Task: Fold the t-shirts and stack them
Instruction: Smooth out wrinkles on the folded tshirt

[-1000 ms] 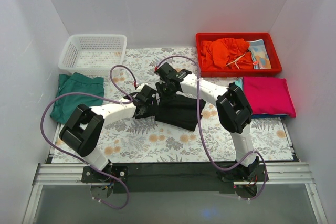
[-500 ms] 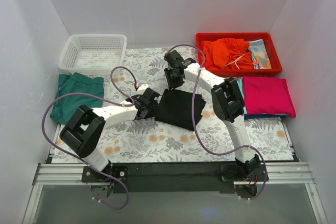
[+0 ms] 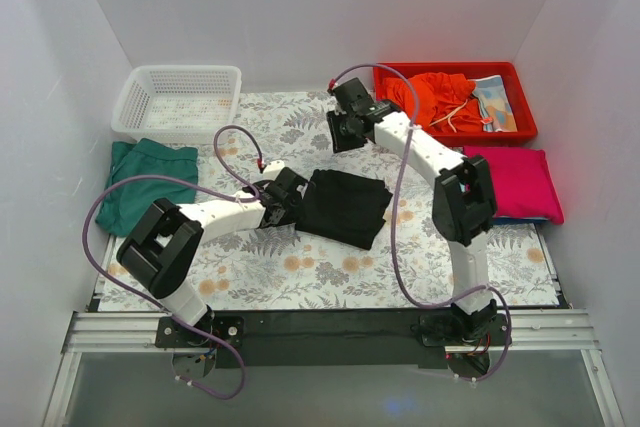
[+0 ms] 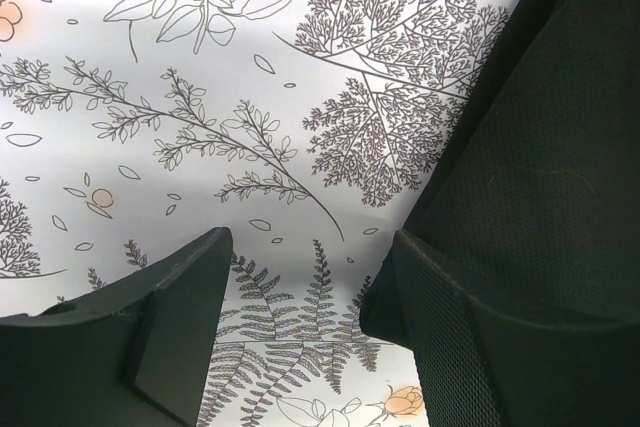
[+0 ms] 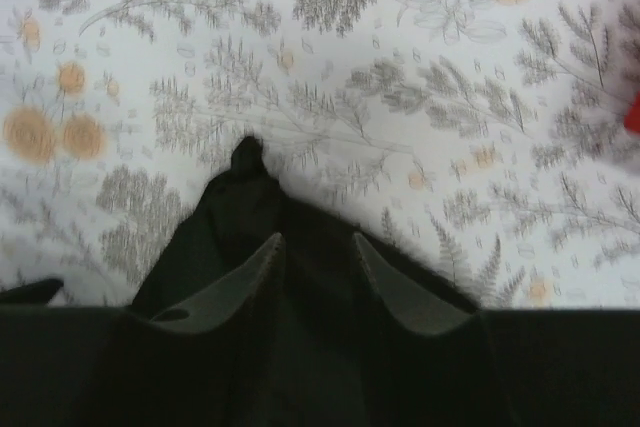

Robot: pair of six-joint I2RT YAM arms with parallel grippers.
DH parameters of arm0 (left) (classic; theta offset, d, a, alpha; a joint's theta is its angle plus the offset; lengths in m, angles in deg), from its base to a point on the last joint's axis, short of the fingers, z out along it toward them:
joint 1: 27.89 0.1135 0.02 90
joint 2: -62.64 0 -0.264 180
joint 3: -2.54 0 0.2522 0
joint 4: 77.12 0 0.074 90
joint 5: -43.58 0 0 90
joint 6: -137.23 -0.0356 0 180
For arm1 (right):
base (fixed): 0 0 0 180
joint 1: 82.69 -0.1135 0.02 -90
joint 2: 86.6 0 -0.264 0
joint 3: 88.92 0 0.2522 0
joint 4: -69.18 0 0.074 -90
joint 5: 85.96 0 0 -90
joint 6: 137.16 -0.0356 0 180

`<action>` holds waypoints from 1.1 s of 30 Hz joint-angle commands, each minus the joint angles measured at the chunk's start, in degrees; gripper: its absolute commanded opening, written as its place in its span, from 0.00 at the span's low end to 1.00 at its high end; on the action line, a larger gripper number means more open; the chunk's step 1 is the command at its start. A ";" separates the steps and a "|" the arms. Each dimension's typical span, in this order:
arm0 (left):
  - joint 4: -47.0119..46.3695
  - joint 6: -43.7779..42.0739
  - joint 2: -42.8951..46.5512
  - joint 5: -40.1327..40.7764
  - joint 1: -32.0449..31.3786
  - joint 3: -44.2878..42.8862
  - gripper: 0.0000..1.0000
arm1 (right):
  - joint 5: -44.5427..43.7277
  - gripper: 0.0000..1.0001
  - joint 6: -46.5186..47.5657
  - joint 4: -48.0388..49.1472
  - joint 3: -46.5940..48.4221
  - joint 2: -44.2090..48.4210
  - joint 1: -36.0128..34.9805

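Clothes (image 3: 430, 97), orange mostly, lie in the red tray (image 3: 500, 134); left end effector (image 4: 310, 247) and right end effector (image 5: 318, 242) gape, fingers apart.

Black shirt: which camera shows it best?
Top external: the folded black shirt shows almost whole, outline clear. Left wrist catches only one edge at frame right; right wrist shows a blurred part low in frame.

right end effector (image 3: 343, 137) left the black shirt (image 3: 345, 209) (moved back).
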 commanded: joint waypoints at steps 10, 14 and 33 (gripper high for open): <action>12.16 -1.95 2.02 2.63 1.23 -12.55 0.68 | 0.12 0.84 -8.06 4.40 -40.72 32.59 0.62; 12.17 -3.80 1.23 -2.80 3.77 -17.47 0.69 | 0.28 0.86 -12.79 8.08 -49.71 39.62 1.76; 4.60 -9.86 2.11 -31.21 21.00 -16.17 0.69 | 20.07 0.90 -25.55 41.49 -74.95 39.30 7.92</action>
